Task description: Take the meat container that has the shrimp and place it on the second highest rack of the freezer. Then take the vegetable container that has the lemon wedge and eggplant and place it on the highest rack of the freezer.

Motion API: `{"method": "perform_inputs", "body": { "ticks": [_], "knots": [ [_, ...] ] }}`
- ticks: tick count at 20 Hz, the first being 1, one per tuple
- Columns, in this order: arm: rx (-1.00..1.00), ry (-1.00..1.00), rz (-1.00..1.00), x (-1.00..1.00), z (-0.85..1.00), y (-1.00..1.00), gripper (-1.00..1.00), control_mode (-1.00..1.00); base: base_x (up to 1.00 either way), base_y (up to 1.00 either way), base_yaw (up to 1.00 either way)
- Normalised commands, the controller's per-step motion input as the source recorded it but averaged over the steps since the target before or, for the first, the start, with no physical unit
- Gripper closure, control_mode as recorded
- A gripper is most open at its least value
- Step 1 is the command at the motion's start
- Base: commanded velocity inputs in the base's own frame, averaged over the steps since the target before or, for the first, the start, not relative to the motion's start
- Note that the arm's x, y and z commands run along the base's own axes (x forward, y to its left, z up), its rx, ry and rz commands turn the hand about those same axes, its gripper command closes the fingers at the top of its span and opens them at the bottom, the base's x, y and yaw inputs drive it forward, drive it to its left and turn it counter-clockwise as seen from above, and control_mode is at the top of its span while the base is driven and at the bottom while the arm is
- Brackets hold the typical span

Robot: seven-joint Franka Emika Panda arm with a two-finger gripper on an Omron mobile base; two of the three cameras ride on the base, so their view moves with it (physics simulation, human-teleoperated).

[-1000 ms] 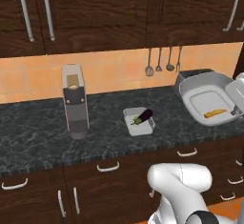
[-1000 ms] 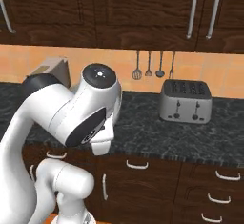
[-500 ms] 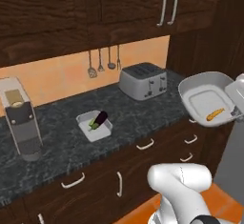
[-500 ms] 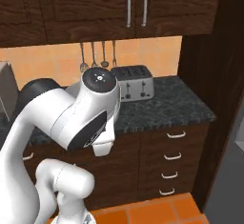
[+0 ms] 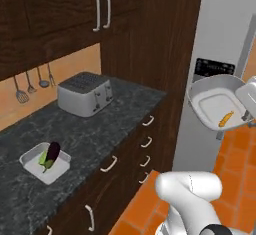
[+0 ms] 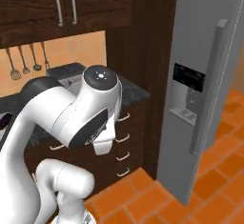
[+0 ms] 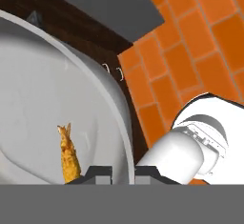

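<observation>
Gripping the rim of the meat container (image 7: 57, 89), my gripper (image 7: 121, 171) has its two dark fingertips pinched on the tray's curved wall at the bottom of the hand view, one tip inside and one outside. I see the shrimp (image 7: 68, 154) lying on the tray floor just beside the inner tip.

From the left base view, I find the meat container (image 5: 215, 101) held up in the air at the right, tilted so its open side faces the camera, with the shrimp (image 5: 226, 118) low in it and the gripper's white hand at its right edge. Behind it stands the freezer (image 5: 227, 39), its grey door open, a dark dispenser panel just above the tray. The right base view gives me the freezer (image 6: 200, 51) with its long vertical handle, standing on orange floor tiles (image 6: 224, 156).

Well apart from all this, on the dark counter (image 5: 100, 129) at the lower left, I see the vegetable container (image 5: 45, 163) with the eggplant (image 5: 52, 151) in it and the lemon wedge (image 5: 44, 158) touching it. A toaster (image 5: 84, 94) stands farther back, near utensils (image 5: 32, 84) hanging on the wall.
</observation>
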Motion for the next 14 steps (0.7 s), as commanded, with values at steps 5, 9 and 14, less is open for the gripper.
{"method": "perform_inputs", "body": {
  "ticks": [5,9,14],
  "knots": [
    [0.0,0.0,0.0,0.0,0.0,0.0,1.0,1.0,0.0,-0.46,-0.72],
    [0.0,0.0,0.0,0.0,0.0,0.0,1.0,1.0,0.13,-0.64,-0.6],
    [0.0,0.0,0.0,0.0,0.0,0.0,1.0,1.0,0.63,-0.74,-0.48]
  ]
}}
